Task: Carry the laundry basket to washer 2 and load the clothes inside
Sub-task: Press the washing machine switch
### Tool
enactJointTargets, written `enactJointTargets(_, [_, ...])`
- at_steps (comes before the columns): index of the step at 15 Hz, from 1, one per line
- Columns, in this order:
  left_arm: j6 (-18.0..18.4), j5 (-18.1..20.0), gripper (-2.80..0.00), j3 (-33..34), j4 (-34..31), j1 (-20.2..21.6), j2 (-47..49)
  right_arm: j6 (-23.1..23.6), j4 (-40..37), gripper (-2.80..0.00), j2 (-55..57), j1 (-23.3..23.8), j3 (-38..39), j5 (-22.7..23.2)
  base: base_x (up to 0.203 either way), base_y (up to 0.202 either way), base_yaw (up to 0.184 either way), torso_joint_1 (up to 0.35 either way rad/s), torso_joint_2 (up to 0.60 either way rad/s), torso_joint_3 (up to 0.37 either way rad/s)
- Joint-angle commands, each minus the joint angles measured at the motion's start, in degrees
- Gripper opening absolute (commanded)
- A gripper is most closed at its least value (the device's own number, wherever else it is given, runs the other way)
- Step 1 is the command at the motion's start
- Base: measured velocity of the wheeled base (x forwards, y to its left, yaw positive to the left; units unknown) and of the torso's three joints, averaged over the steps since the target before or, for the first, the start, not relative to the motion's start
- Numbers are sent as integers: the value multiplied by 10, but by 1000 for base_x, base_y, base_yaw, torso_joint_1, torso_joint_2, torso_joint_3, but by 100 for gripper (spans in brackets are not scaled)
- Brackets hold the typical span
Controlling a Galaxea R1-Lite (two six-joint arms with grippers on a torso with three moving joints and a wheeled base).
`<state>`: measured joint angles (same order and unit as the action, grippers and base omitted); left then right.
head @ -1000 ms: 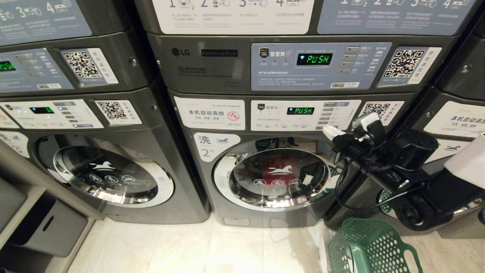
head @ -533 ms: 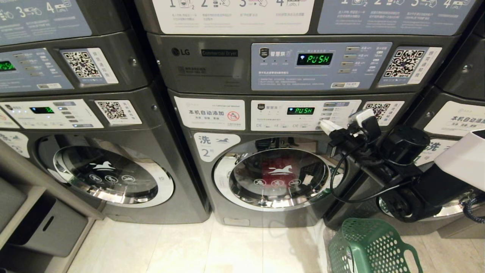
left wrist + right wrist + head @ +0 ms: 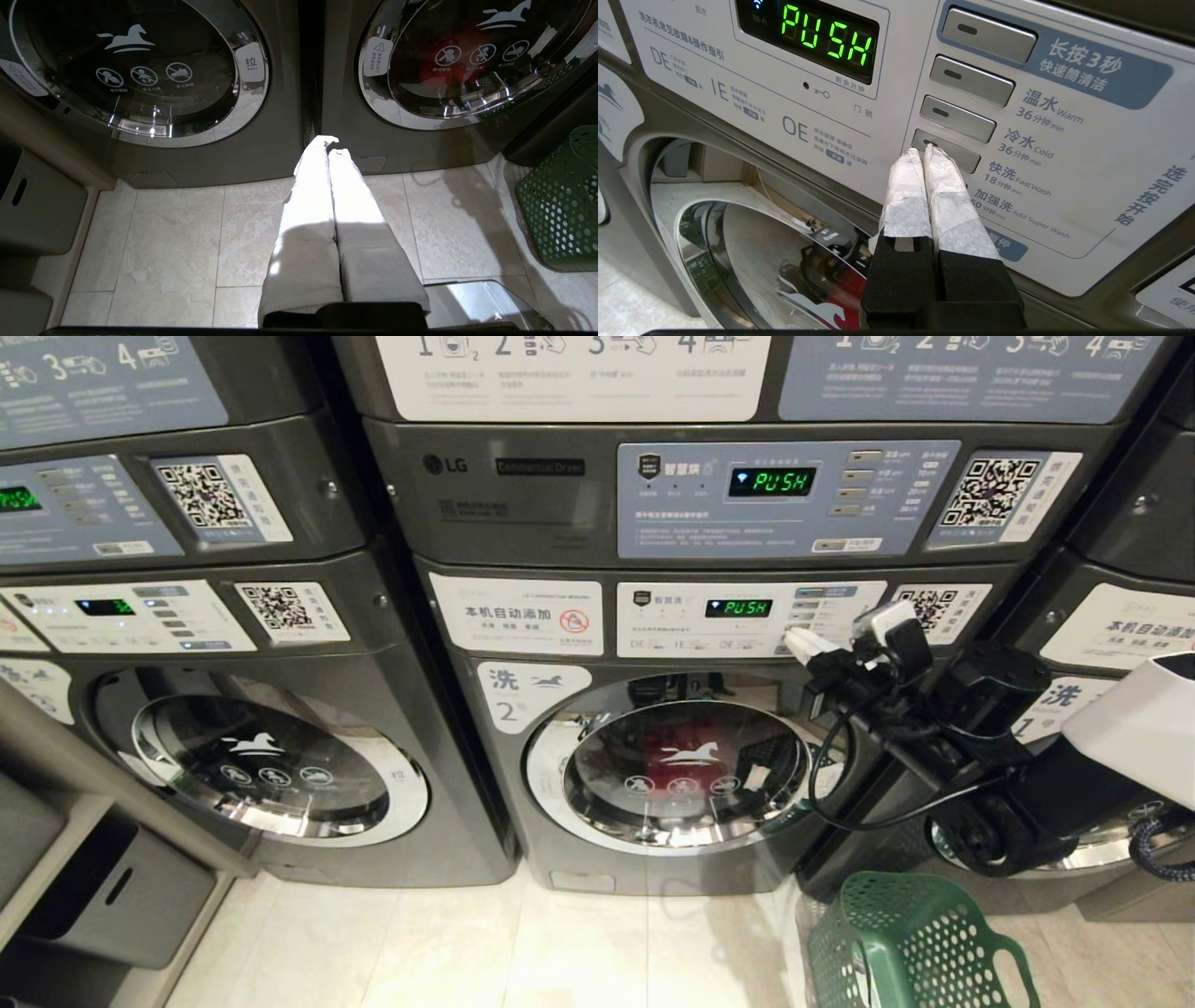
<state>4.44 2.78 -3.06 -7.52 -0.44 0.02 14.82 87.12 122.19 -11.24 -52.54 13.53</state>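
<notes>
Right gripper (image 3: 924, 151), fingers pressed together and holding nothing, is pointing its wrapped tips at the fourth grey button (image 3: 945, 150) in the column on the control panel (image 3: 1064, 196) of washer 2 (image 3: 653, 728); the tips are lying at the button's face, though actual contact cannot be settled from these views. Beside the button column, the green display (image 3: 826, 39) is reading "PUSH". Left gripper (image 3: 332, 142), likewise closed and empty, is hanging low, pointing toward the seam between washer 2 and the neighbouring washer (image 3: 261, 756) on the robot's left.

Step in hand, by judgement: the loading appears done and a wash programme is being selected. The round door (image 3: 686, 775) is standing shut, and a red shape, probably one of the clothes (image 3: 667, 775), is showing through the glass. The laundry basket (image 3: 915, 943) is sitting on the floor just right of washer 2, below the right arm; its contents are not visible. The next move calls for a short, straight press with the tips centred, so the neighbouring buttons are not caught.

Surface and room: pale stone floor tiles (image 3: 467, 943) are running beneath a row of stacked grey machines, with a dryer (image 3: 653, 490) above washer 2.
</notes>
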Motion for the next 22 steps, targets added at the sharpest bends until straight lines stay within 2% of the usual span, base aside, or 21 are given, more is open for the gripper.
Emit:
enactJointTargets(1, [0,0,-280,0,0,0,-1,1,5,-280,-11,-1,12,2,0,0,0,0,0,0])
enactJointTargets(8, [0,0,-280,0,0,0,-1,0,5,-280,-63,-4,75,4,0,0,0,0,0,0])
enactJointTargets(22, [0,0,-280,0,0,0,-1,1,2,-280,-22,-3,13,-8,0,0,0,0,0,0])
